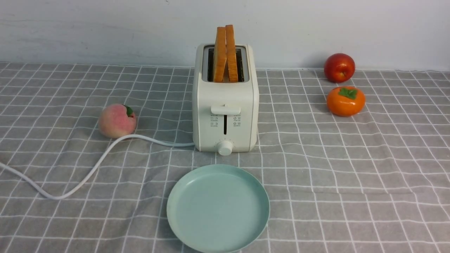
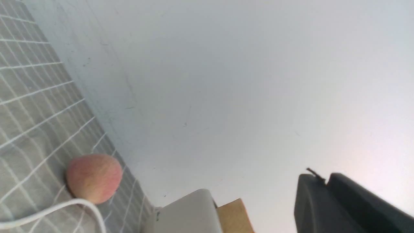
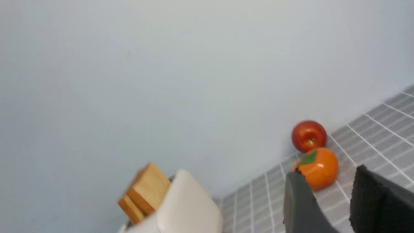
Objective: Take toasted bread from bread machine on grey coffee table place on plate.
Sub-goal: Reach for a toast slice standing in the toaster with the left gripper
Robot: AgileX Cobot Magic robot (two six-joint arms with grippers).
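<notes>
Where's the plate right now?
Front view: the plate lies on the grey coffee table, centre, just on the robot's side of the bread machine, not touching it.

Soft, even light fills the front view, which is sharp throughout. Faint shadows fall toward 9 o'clock of the apple (image 1: 339, 67) and 7 o'clock of the plate (image 1: 218, 209) on the bench (image 1: 351, 175). Both wrist views are softer: the bread machine (image 3: 184, 207) is blurred, and the left end effector (image 2: 339, 207) and right end effector (image 3: 327, 181) are dark and out of focus. A pinkish cast tints the wall (image 2: 372, 129) beside the left one.
</notes>
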